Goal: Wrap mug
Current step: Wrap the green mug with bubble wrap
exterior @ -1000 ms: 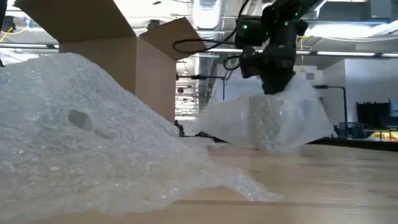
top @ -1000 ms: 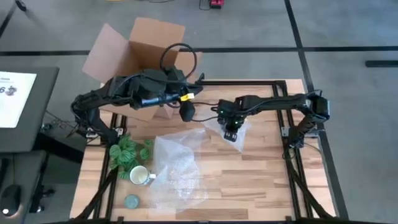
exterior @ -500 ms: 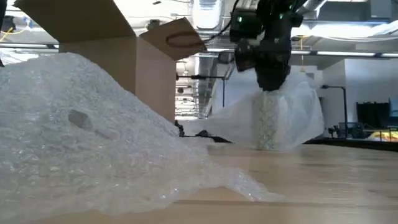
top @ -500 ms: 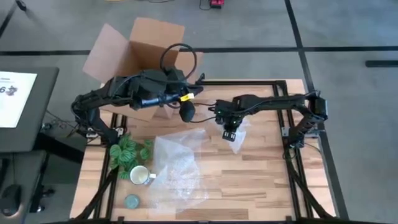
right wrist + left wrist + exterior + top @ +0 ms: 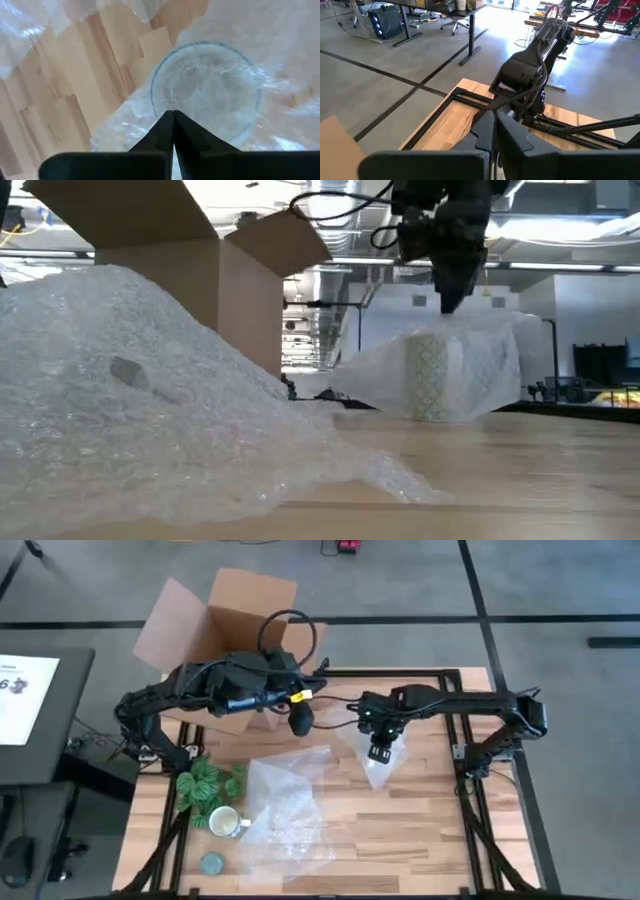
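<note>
Right tool point(image 5: 380, 752) clenched shut, empty, had lifted off the bubble-wrapped cup point(image 5: 432, 375) near worktop point(image 5: 420, 830) centre; mug point(image 5: 226, 823) sat unwrapped at 8 o'clock; left tool point(image 5: 299, 720) shut, idle

The small cream mug point(image 5: 225, 822) stands upright, unwrapped, at the table's near-left, handle toward the bubble wrap.
</note>
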You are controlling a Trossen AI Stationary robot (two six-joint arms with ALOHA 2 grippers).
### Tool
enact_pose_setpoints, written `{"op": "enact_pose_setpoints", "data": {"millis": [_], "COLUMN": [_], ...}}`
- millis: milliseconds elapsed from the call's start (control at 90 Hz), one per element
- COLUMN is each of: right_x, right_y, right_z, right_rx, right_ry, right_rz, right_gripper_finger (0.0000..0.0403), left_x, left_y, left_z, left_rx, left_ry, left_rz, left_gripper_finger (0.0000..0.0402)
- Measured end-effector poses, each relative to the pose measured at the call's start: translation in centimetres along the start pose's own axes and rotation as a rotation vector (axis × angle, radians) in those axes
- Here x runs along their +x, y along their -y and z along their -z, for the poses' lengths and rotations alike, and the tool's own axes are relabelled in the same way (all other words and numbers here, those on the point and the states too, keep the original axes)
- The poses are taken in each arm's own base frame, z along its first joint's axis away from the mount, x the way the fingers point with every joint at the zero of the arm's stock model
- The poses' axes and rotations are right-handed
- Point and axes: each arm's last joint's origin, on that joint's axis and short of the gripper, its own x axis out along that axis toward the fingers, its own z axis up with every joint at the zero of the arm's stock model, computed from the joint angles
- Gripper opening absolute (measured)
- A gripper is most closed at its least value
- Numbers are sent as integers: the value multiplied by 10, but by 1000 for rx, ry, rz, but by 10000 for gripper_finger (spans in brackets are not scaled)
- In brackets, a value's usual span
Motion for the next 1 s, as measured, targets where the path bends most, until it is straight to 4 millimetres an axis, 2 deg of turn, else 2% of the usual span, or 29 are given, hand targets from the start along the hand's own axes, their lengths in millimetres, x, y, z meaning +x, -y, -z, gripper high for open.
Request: {"op": "enact_pose_setpoints", "data": {"millis": [144, 378, 533, 689, 833, 1000], "right_x": [7, 55, 74, 62, 38, 17], "right_y": [1, 9, 12, 11, 8, 10], "right_z": [-2, 7, 6, 2, -6, -11], "right_rx": [6, 85, 85, 87, 85, 86], "right_ry": [42, -76, -127, -130, -96, -124], "right_rz": [-7, 14, 40, 55, 52, 57], "right_gripper_finger": [0, 0, 0, 0, 4, 48], "left_x": [0, 0, 0, 0, 0, 0], "left_y": [0, 0, 0, 0, 0, 0], "left_z": [0, 0, 0, 0, 0, 0], "left_rx": [0, 1, 0, 2, 0, 1], "left_ry": [0, -1, 0, -3, -3, -3], "left_rz": [0, 1, 1, 1, 1, 1], "left_gripper_finger": [0, 0, 0, 0, 0, 0]}}
